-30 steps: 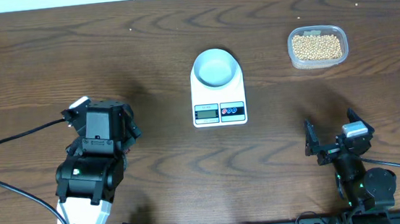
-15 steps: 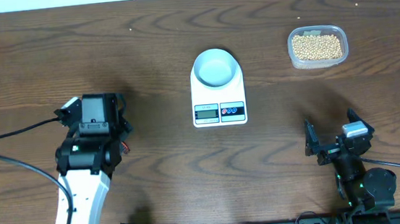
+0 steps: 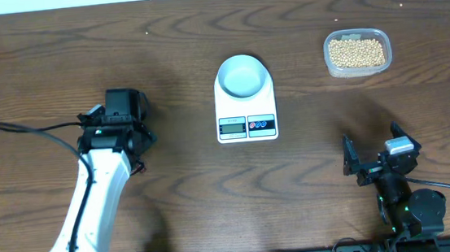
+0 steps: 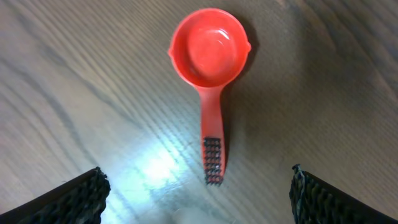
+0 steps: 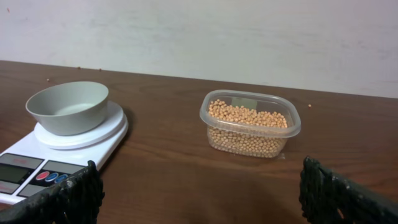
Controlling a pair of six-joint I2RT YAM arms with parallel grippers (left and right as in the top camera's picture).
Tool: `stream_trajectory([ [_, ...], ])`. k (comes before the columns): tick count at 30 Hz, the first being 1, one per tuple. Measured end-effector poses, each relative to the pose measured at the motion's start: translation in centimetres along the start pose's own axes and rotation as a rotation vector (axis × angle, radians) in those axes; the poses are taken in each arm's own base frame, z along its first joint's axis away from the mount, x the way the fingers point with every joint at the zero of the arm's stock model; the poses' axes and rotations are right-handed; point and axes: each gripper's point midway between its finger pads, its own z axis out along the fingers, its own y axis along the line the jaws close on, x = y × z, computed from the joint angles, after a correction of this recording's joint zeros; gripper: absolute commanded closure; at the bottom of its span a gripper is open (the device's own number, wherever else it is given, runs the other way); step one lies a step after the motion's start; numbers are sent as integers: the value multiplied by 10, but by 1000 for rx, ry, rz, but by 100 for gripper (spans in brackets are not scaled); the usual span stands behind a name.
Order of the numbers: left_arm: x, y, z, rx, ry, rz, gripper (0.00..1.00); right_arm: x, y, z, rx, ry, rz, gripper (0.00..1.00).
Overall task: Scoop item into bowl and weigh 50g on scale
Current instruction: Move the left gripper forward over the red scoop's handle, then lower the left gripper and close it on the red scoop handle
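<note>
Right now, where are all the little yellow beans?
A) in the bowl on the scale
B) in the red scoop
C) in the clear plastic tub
C: the beans fill the clear tub, while the bowl on the scale and the red scoop lying on the table are both empty.

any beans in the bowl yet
No, the bowl on the scale shows a bare, empty inside.
</note>
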Motion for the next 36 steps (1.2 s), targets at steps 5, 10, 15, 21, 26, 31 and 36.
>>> stream_trajectory([
  [5,-1,-9,13,7,13,-11,5,0,0,0,0,0,0,1],
  [10,-2,-9,32,24,46,-47,9,0,0,0,0,0,0,1],
  [15,-4,-3,46,27,61,-49,13,0,0,0,0,0,0,1],
  [21,-6,-10,48,72,54,-10,15,0,0,0,0,0,0,1],
  [26,7,-15,59,106,77,17,17,0,0,0,0,0,0,1],
  [31,16,-12,66,100,93,23,18,0,0,0,0,0,0,1],
  [36,14,-14,67,103,82,23,24,0,0,0,0,0,0,1],
])
